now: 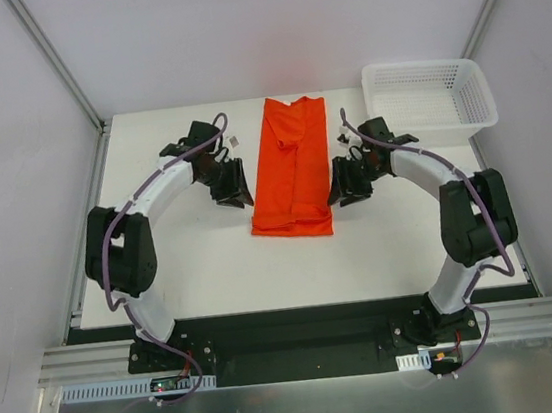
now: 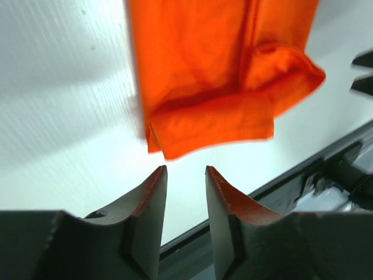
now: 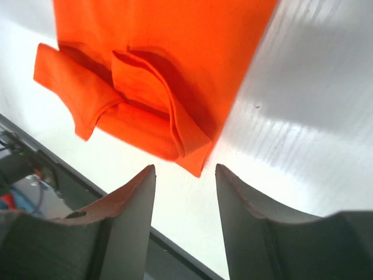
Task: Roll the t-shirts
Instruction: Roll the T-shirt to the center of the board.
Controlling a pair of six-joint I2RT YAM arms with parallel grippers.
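T-shirt (image 2: 204, 76) cut off at top edge, both wrist views.

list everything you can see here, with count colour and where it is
t-shirt: one, bright orange-red, folded into a long strip, lying flat at the middle of the table between the two grippers
basket: one, white mesh, at the far right corner of the table, apart from the t-shirt
table: one, white, under everything
left arm: one, white and black, curving in from the near left edge
right arm: one, white and black, curving in from the near right edge
left gripper: one, black, open, just off the t-shirt's left side, holding nothing
right gripper: one, black, open, just off the t-shirt's right side, holding nothing
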